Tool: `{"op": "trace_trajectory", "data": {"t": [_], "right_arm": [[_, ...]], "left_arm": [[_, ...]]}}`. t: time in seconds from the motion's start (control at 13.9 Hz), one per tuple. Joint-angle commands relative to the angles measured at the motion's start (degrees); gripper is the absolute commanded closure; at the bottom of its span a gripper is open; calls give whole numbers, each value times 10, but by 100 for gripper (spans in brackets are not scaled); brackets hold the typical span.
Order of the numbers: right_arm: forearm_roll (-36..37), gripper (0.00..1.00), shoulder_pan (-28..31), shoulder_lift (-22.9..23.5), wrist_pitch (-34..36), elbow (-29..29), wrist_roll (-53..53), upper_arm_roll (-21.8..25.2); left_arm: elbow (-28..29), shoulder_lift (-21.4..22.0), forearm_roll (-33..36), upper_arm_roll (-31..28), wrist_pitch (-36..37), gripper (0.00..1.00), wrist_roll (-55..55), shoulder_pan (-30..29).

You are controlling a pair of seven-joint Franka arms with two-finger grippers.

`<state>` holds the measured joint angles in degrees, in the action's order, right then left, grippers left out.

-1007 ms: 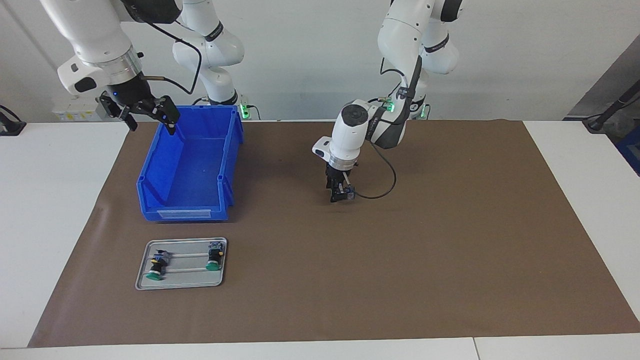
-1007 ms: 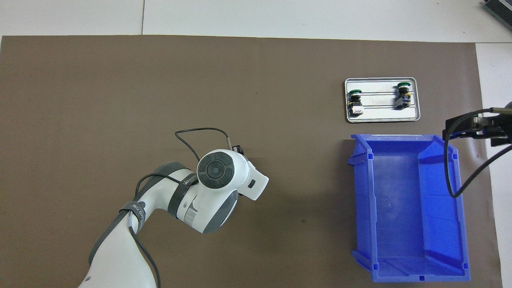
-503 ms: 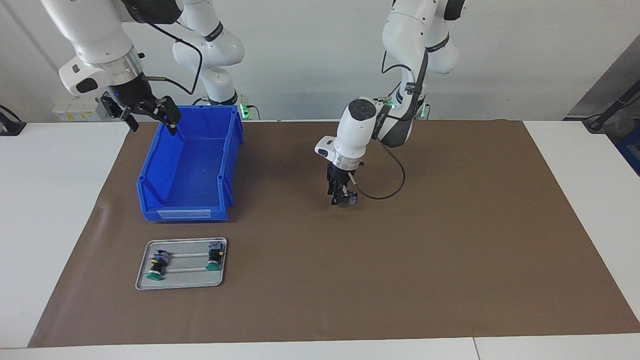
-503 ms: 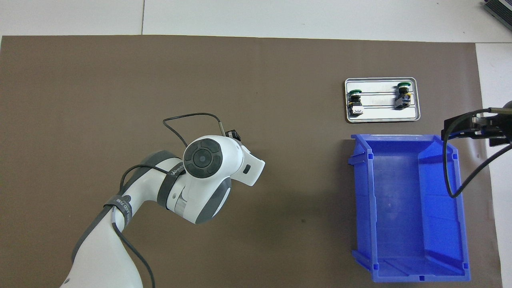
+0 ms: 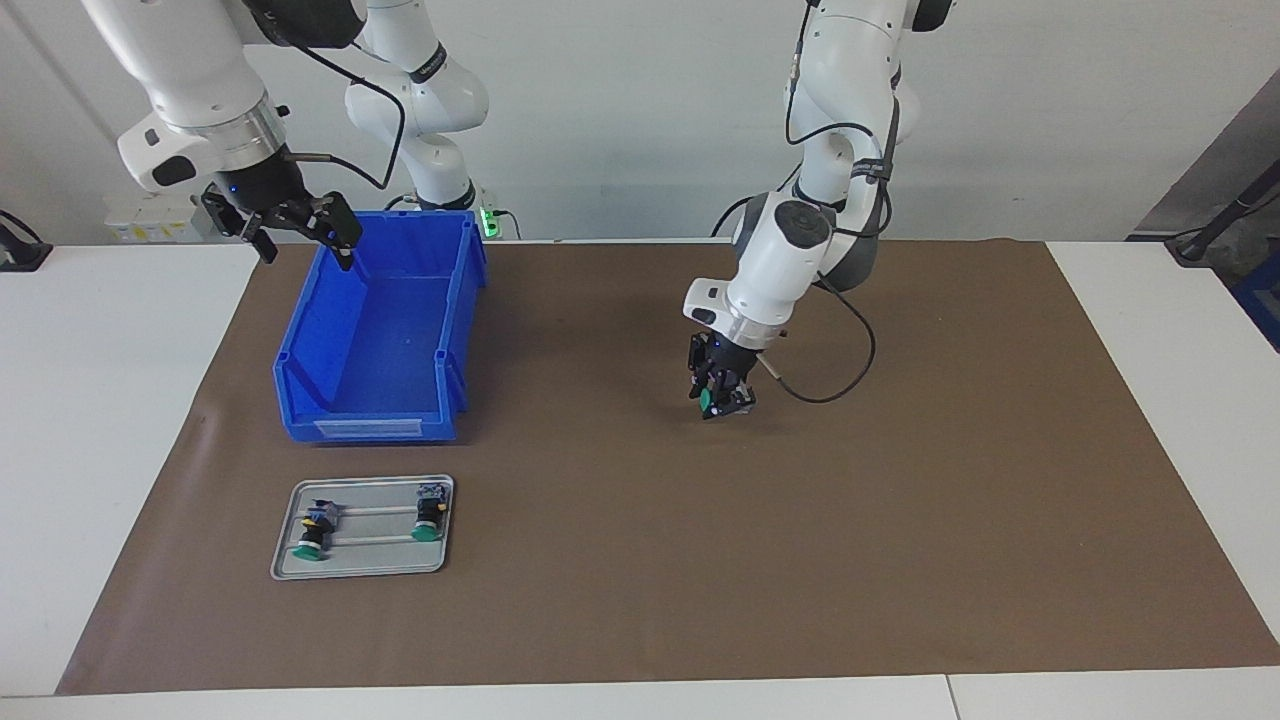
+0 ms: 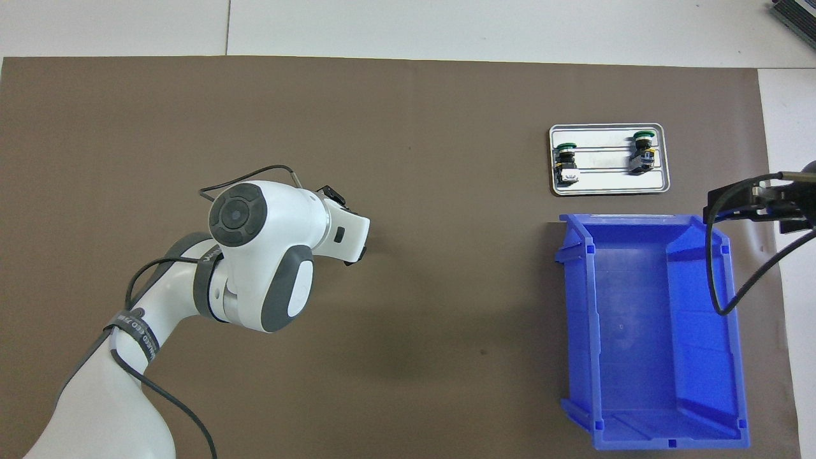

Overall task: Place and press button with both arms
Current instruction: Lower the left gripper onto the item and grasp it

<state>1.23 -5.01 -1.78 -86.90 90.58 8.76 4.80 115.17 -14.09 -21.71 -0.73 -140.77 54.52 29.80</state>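
Note:
My left gripper (image 5: 721,401) is shut on the button (image 5: 708,402), whose green cap shows between the fingers. It hangs low over the brown mat (image 5: 900,480) near the middle of the table; I cannot tell if the button touches the mat. In the overhead view the left arm's wrist (image 6: 268,255) hides the gripper and the button. My right gripper (image 5: 298,238) is open and empty, held still above the rim of the blue bin (image 5: 455,330) on the side farthest from the robots; it also shows in the overhead view (image 6: 755,204).
A small metal tray (image 5: 365,562) lies on the mat just farther from the robots than the bin and holds two look-alike green-capped switches (image 5: 312,535) (image 5: 428,518). The tray (image 6: 605,183) and the bin (image 6: 637,331) also show in the overhead view.
My left arm has closed its gripper on the button and lifted it, and the wrist has tilted so the green cap now shows. The right arm has not moved.

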Motion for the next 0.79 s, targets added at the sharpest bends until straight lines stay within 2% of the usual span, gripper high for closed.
{"op": "trace_trajectory", "data": {"t": [0.0,0.14,0.36,0.58,0.72], "right_arm": [[-13,0,4,-2,-1,2,9,-2],[-13,0,4,-2,0,2,9,-2],[-13,0,4,-2,0,2,9,-2],[-13,0,4,-2,0,2,9,-2],[-13,0,4,-2,0,2,9,-2]], "left_arm": [[7,13,-81,8,40,100,91,-63],[5,13,-143,8,42,100,109,-72],[8,18,-304,6,48,100,231,-106],[23,32,-342,6,87,100,269,-138],[55,45,-415,5,87,100,310,-142]]}}
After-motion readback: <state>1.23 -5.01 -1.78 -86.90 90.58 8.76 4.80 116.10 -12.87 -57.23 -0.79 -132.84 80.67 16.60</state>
